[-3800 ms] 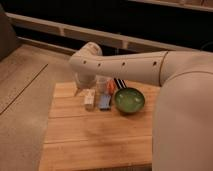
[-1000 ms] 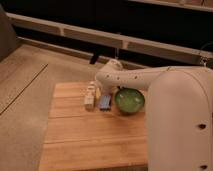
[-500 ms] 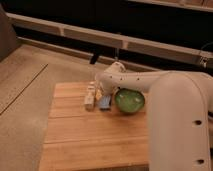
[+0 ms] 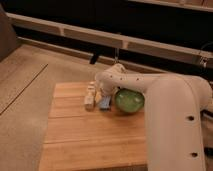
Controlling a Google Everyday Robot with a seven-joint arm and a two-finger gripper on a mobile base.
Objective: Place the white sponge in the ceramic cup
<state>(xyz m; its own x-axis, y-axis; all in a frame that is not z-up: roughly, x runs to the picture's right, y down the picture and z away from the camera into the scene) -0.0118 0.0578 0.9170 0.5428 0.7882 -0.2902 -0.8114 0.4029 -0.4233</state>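
The white sponge (image 4: 104, 103), a small flat blue pad, lies on the wooden table (image 4: 90, 140) between a cream block and the green bowl. A small pale object just behind the block looks like the ceramic cup (image 4: 92, 89), though I cannot make out its shape well. My white arm reaches in from the right, and its end hangs directly over the sponge. The gripper (image 4: 103, 95) points down just above the sponge and is mostly hidden by the wrist. It appears open, with the sponge resting on the table and not held.
A cream-white elongated block (image 4: 89, 100) stands left of the sponge. A glossy green bowl (image 4: 129, 100) sits right of it, under the arm. Behind the table runs a dark wall with a pale ledge (image 4: 90, 35). The floor lies to the left.
The end of the arm has come down toward the sponge. The sponge, block and bowl have not moved.
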